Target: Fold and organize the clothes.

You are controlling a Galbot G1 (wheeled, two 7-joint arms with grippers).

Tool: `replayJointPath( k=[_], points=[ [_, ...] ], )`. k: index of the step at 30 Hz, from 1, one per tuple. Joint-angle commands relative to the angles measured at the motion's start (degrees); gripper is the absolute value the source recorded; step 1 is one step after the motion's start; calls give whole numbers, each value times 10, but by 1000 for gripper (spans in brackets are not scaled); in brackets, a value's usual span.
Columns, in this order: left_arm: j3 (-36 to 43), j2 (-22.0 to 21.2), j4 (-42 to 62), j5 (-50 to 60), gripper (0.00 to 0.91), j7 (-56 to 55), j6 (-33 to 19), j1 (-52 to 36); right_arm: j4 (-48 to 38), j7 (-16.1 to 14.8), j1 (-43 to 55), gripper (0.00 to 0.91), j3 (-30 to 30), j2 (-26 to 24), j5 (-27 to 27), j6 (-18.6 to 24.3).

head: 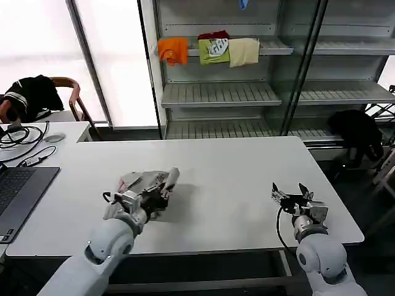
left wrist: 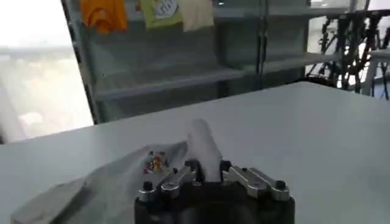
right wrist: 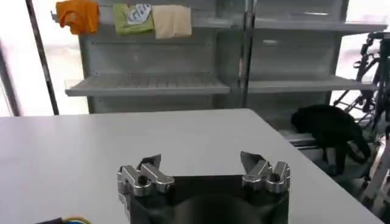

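Observation:
The clothes are one light grey T-shirt (head: pixel 141 180), bunched up on the white table (head: pixel 234 166) left of centre. Its small multicoloured print (left wrist: pixel 155 163) faces up beside the fingers. My left gripper (head: pixel 163 190) sits at the shirt's near right side, shut on a raised fold of the grey fabric (left wrist: pixel 203 141), which stands up between its fingers (left wrist: pixel 190 169). My right gripper (head: pixel 289 192) hovers over bare table near the front right, well clear of the shirt. It is open and holds nothing between its fingertips (right wrist: pixel 151 163).
A laptop (head: pixel 17 191) and cables (head: pixel 24 139) lie at the table's left end. Folded orange (head: pixel 173 50), green (head: pixel 213 49) and cream (head: pixel 244 52) garments sit on the shelf behind. Black garments lie on a chair (head: pixel 31 95) and at the right (head: pixel 357 131).

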Motion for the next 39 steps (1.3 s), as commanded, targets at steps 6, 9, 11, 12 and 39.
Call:
replayJointPath(
  k=[6,9,11,12,39],
  points=[
    [48,-61,-4,-29,907,-39,2,-34,-11,2,18,907,-35,12,-1,-2],
    [22,-55,-13,-20,907,-46,2,-24,-4,6,23,907,-41,8,53,-2],
    [2,-48,-16,-1,907,-51,2,-19,-2,10,29,907,-49,8,90,-2],
    [-11,-36,-22,8,907,-56,2,-14,-4,11,35,907,-57,10,110,-2],
    [-234,6,-58,53,907,-102,2,101,-160,123,239,907,-321,94,343,-4]
  ],
)
